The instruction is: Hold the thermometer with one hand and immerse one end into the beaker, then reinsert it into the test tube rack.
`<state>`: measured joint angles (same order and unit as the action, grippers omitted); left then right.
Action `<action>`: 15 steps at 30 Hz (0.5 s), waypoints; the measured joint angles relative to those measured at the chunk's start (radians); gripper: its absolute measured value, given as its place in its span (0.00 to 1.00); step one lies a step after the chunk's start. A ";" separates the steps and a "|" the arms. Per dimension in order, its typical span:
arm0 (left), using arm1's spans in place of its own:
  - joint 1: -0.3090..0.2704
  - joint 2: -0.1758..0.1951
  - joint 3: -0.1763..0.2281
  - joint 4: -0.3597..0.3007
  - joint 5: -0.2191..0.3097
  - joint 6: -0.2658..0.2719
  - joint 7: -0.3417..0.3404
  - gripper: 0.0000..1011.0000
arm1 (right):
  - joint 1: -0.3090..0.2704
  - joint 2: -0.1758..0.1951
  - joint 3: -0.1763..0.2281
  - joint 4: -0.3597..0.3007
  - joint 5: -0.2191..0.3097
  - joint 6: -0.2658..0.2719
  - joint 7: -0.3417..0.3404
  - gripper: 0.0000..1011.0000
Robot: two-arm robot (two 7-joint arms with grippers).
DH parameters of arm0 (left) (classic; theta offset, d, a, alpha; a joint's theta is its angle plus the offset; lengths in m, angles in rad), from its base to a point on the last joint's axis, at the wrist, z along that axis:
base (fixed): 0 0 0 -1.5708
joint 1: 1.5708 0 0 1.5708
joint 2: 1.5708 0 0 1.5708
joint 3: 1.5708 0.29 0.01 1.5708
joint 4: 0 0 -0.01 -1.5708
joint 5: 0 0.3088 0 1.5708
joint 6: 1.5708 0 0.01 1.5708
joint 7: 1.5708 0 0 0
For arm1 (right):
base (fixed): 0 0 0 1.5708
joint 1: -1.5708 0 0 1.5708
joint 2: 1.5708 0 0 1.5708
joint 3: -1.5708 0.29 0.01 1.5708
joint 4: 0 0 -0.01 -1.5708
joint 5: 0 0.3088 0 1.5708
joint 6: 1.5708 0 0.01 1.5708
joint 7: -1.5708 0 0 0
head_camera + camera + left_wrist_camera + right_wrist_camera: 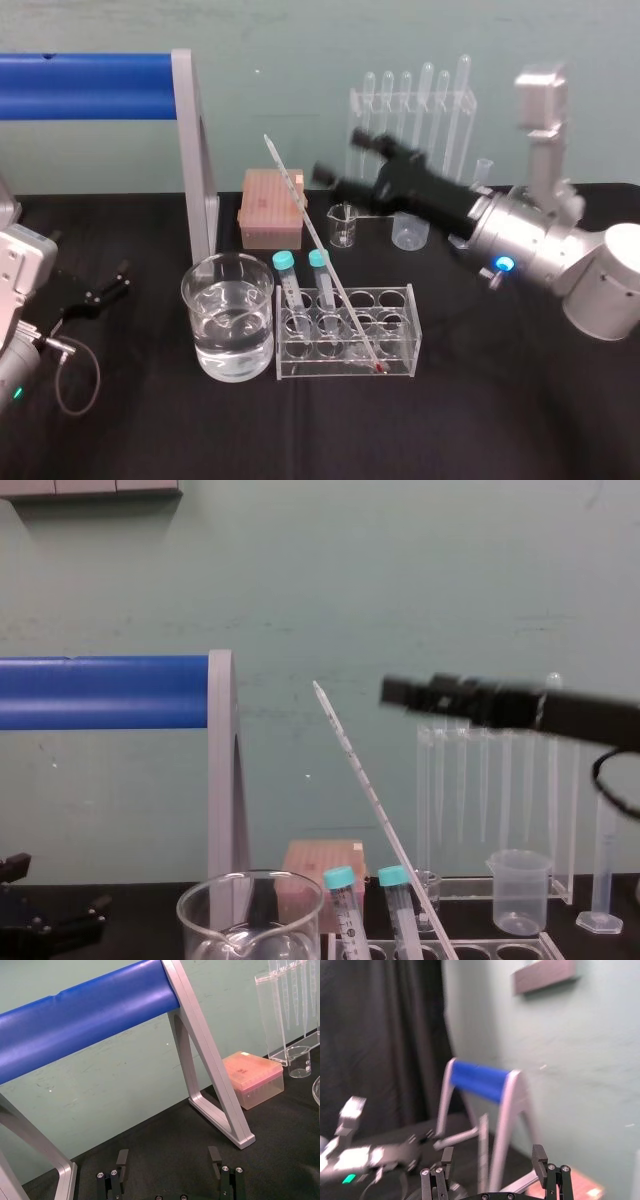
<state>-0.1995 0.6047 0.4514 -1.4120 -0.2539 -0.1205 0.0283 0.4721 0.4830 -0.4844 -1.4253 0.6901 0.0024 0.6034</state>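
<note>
Clear thermometer [302, 210] — red-tipped; teal tube caps [285, 259] — blue bar [85, 87]

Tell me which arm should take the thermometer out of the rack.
Right. The right gripper, fingers open, hovers near the top of the thermometer leaning in the test tube rack; the left gripper sits far off beyond the beaker.

thermometer [321, 250] leaning tilted in the rack [398, 294], red tip down | beaker [197, 335] standing just left of the rack, part-filled | right gripper [338, 155] hovering above and behind the rack, spread open
</note>
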 joint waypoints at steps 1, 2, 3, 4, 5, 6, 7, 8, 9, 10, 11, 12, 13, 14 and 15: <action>0.000 0.000 0.000 0.000 0.000 0.000 0.000 1.00 | -0.010 -0.001 0.025 -0.014 0.009 0.000 -0.038 0.99; 0.000 0.000 0.000 0.000 0.000 0.000 0.000 1.00 | -0.019 -0.001 0.044 -0.024 0.013 0.001 -0.065 0.99; 0.000 0.000 0.000 0.000 0.000 0.000 0.000 1.00 | -0.029 -0.001 0.062 -0.033 0.015 0.003 -0.096 0.99; 0.000 0.000 0.000 0.000 0.000 0.000 0.000 1.00 | -0.048 0.001 0.095 -0.051 0.014 0.009 -0.163 0.99; 0.000 0.000 0.000 0.000 0.000 0.000 0.000 1.00 | -0.060 0.003 0.111 -0.058 0.009 0.013 -0.197 0.99; 0.000 0.000 0.000 0.000 0.000 0.000 0.000 1.00 | -0.071 0.006 0.124 -0.064 0.001 0.018 -0.232 0.99; 0.000 0.000 0.000 0.000 0.000 0.000 0.000 1.00 | -0.094 0.012 0.144 -0.075 -0.017 0.036 -0.301 0.99; 0.000 0.000 0.000 0.000 0.000 0.000 0.000 1.00 | -0.094 0.012 0.144 -0.075 -0.017 0.036 -0.301 0.99; 0.000 0.000 0.000 0.000 0.000 0.000 0.000 1.00 | -0.120 0.018 0.161 -0.084 -0.035 0.064 -0.366 0.99; 0.000 0.000 0.000 0.000 0.000 0.000 0.000 1.00 | -0.133 0.022 0.167 -0.087 -0.043 0.077 -0.391 0.99; 0.000 0.000 0.000 0.000 0.000 0.000 0.000 1.00 | -0.154 0.028 0.173 -0.089 -0.058 0.099 -0.429 0.99; 0.000 0.000 0.000 0.000 0.000 0.000 0.000 1.00 | -0.154 0.028 0.173 -0.089 -0.058 0.099 -0.429 0.99; 0.000 0.000 0.000 0.000 0.000 0.000 0.000 1.00 | -0.175 0.034 0.178 -0.090 -0.071 0.121 -0.461 0.99; 0.000 0.000 0.000 0.000 0.000 0.000 0.000 1.00 | -0.184 0.036 0.180 -0.090 -0.076 0.132 -0.473 0.99; 0.000 0.000 0.000 0.000 0.000 0.000 0.000 1.00 | -0.200 0.038 0.182 -0.088 -0.085 0.152 -0.493 0.99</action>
<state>-0.1995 0.6047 0.4514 -1.4120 -0.2540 -0.1206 0.0283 0.2721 0.5213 -0.3021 -1.5138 0.6051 0.1541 0.1105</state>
